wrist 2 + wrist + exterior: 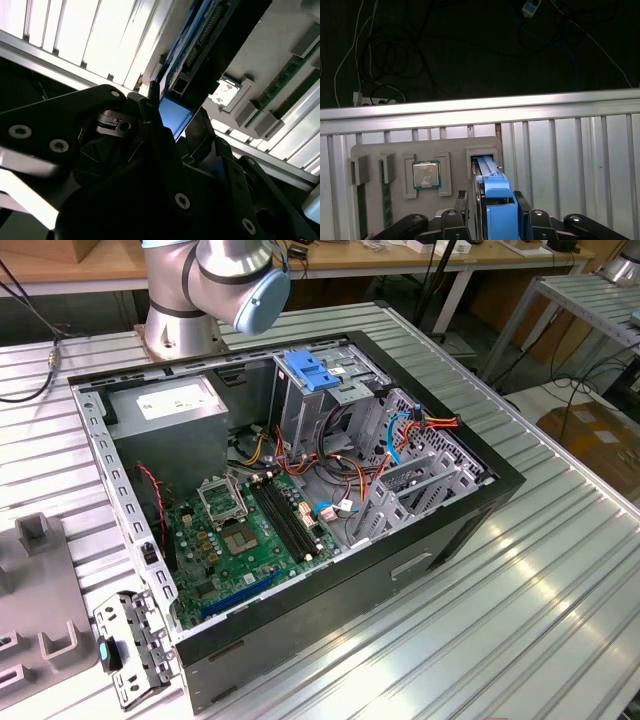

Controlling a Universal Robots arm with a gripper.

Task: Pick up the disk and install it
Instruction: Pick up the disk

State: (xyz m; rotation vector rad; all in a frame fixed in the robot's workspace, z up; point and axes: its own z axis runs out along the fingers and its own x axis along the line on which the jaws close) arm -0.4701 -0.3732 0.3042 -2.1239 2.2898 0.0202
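Jaws: the gripper [491, 200] is still part open around the disk [498, 202]. One finger stands off each broad face beside the blue side rail, and a gap still shows between them.
Disk: it stands on edge, the near end between the open fingers. The far end appears to sit within the slot [482, 153] of the grey tray [375, 150]. In the second wrist view its blue rail [175, 114] and connector edge face the camera.
Tray position: in the exterior view the tray [40, 600] lies on the counter [520, 620] at about 8 o'clock from the open computer case [470, 510].
Risk, tilt: if the disk leaves upright, its edge would probably bind on the slot wall and drag the tray.
Risk, slip: the hold will be near one end and partly on smooth plastic. I judge a jolt could let the disk pivot or drop.
Risk, neighbours: the processor [426, 175] sits just beside the slot, so a swinging disk could strike it.
Risk, installation: the drive cage [420, 475] lies at about 2 o'clock from the motherboard [250, 530], with loose cables [400, 435] touching it. These could snag the rails, and a skewed approach would likely jam the disk against the cage.
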